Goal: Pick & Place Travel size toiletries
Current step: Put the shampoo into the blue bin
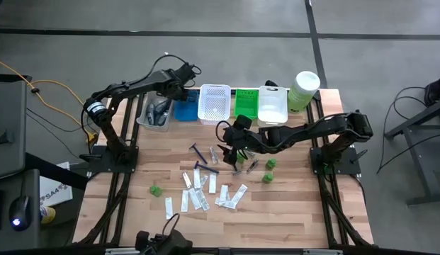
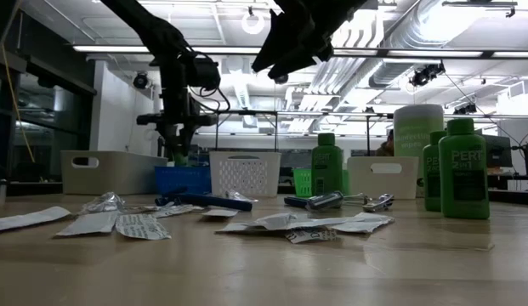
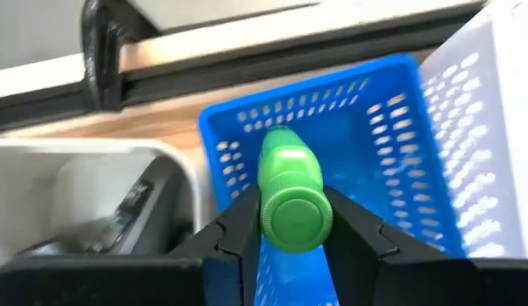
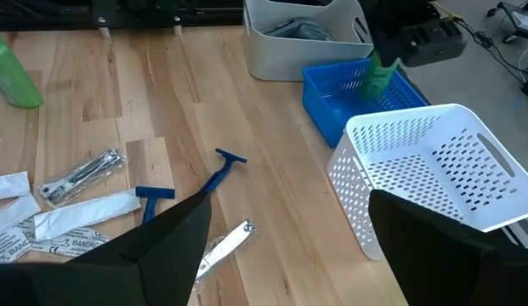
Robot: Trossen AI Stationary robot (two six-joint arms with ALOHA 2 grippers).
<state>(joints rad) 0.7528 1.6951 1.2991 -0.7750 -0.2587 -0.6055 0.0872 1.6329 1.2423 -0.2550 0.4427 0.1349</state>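
Left gripper: over the blue basket at the far side of the table; its two fingers are clamped on a small green bottle, cap end toward the wrist camera, body pointing down into the basket

Key relation: the bottle's long axis runs from the fingers straight toward the blue basket's open floor; the clear basket sits just beside it on one side and the white basket on the other; judged from this, the coming move is a release, and it turns on the bottle staying inside the blue walls rather than drifting over the clear basket's rim

Right gripper: held above the middle of the table, fingers spread wide and holding nothing; below it lie the loose toiletries

Loose toiletries: a blue razor lies nearest the baskets, its handle angled across the boards; a silvery tube and white sachets lie toward the near edge; four more green bottles stand or lie among them

Nearer arm: the right gripper is nearer every loose item; the left one is well apart from them

Other things: a green basket, a second white basket and a pale-green canister finish the row

Risk: the bottle may tip against the blue basket's wall on landing
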